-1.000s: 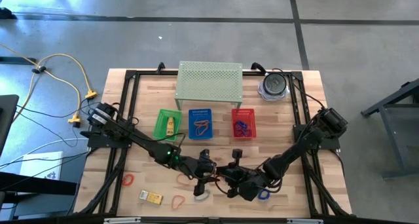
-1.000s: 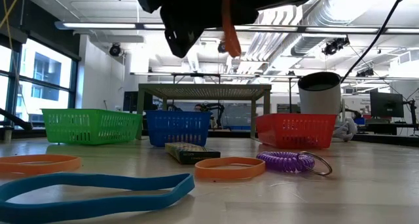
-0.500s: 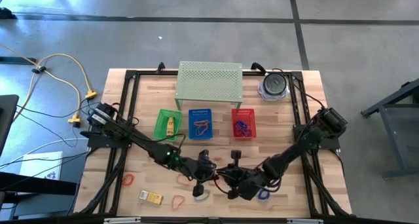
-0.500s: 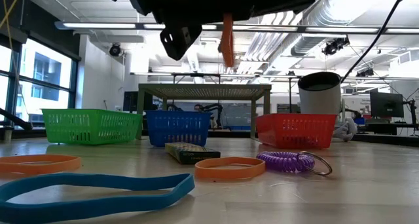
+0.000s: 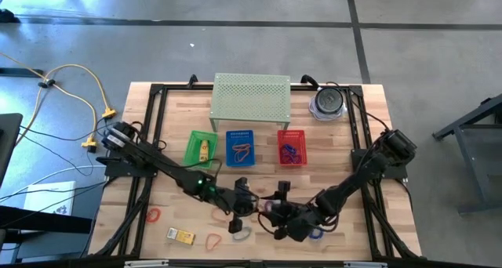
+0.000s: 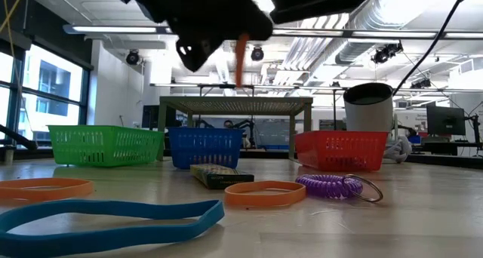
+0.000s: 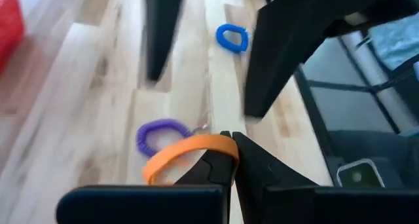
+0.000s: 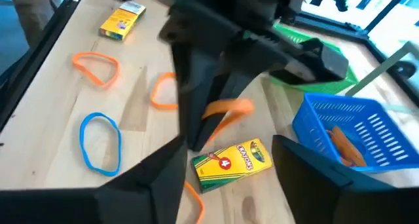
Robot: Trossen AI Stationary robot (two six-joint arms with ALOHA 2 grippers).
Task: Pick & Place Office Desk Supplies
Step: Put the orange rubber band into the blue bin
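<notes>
My left gripper [image 5: 238, 215] is shut on an orange rubber band [image 7: 190, 155], held up over the near middle of the table. My right gripper [image 5: 276, 211] stands just to its right, open [image 8: 229, 145], with nothing between its fingers. Loose supplies lie on the wood below: a purple coil band [image 7: 157, 133], a blue band [image 7: 232, 37], a crayon box [image 8: 232, 162], more orange bands [image 8: 95, 67] and a yellow packet [image 8: 121, 21]. My left gripper pinches one spot on the orange band's loop [image 7: 219, 145] between its two fingertips. The fingers slant down from the table's left. The band is lifted clear of the table and hangs below the fingers [image 6: 240, 58].
Green [image 5: 201, 149], blue [image 5: 241, 147] and red [image 5: 292, 147] baskets stand in a row mid-table, in front of the pale green shelf [image 5: 251, 99]. A round grey object [image 5: 328, 102] sits at the far right. A red band [image 5: 154, 215] lies near left.
My left gripper has carried the orange band a little toward the table's left and slightly lower, away from my right gripper. The two grippers are still close together, and the band hangs from the left one alone.
</notes>
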